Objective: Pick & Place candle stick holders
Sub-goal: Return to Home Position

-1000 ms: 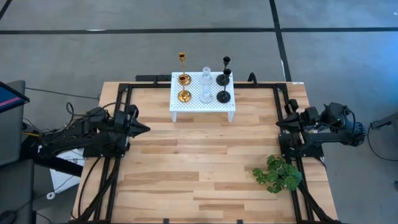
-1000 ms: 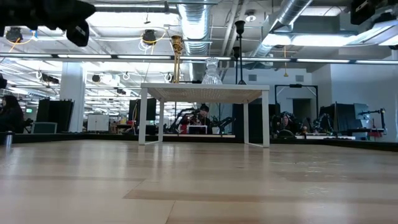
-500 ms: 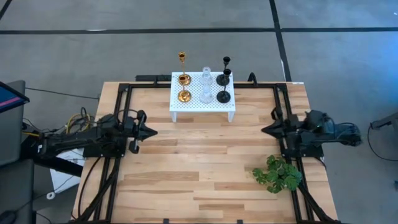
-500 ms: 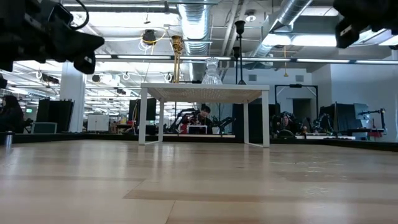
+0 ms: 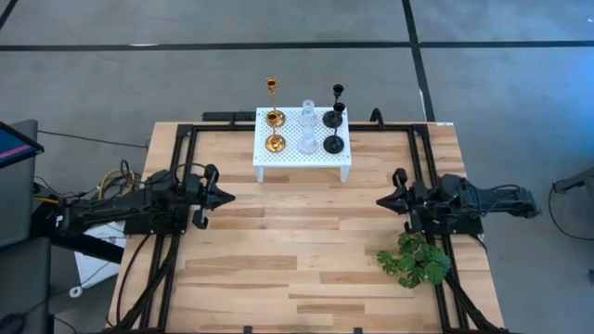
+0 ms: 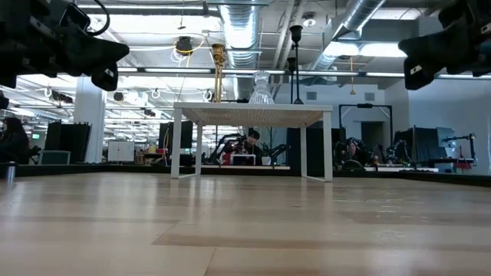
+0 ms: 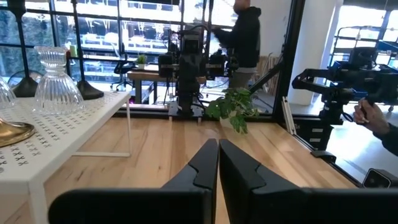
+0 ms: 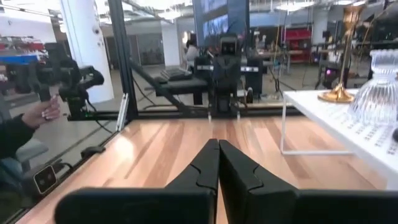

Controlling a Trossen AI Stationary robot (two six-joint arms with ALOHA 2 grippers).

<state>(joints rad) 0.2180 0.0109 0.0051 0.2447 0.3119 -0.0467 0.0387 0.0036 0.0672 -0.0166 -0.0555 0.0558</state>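
Six candle stick holders stand by their round bases on the white perforated platform (image 5: 303, 148) at the table's far middle: two gold (image 5: 275, 143), two clear glass (image 5: 307, 141), two black (image 5: 334, 144). The left wrist view shows a glass holder (image 7: 57, 74), and the right wrist view shows a glass one (image 8: 378, 87) and a gold one (image 8: 339, 93). My left gripper (image 5: 230, 195) is shut and empty above the table's left side, pointing right. My right gripper (image 5: 380, 201) is shut and empty above the right side, pointing left. Both are nearer than the platform.
A green leafy plant (image 5: 415, 258) lies on the table near the right edge, just nearer than my right arm. Black frame rails (image 5: 186, 139) run along the table's sides. A person's hand (image 8: 46, 112) and people show beyond the table. Bare wood (image 5: 297, 241) lies between the grippers.
My right gripper has gone toward the table's left, out over the wood, and down into the low view. My left gripper went a little toward the right and down about a second ago, then kept still. The holders have not moved.
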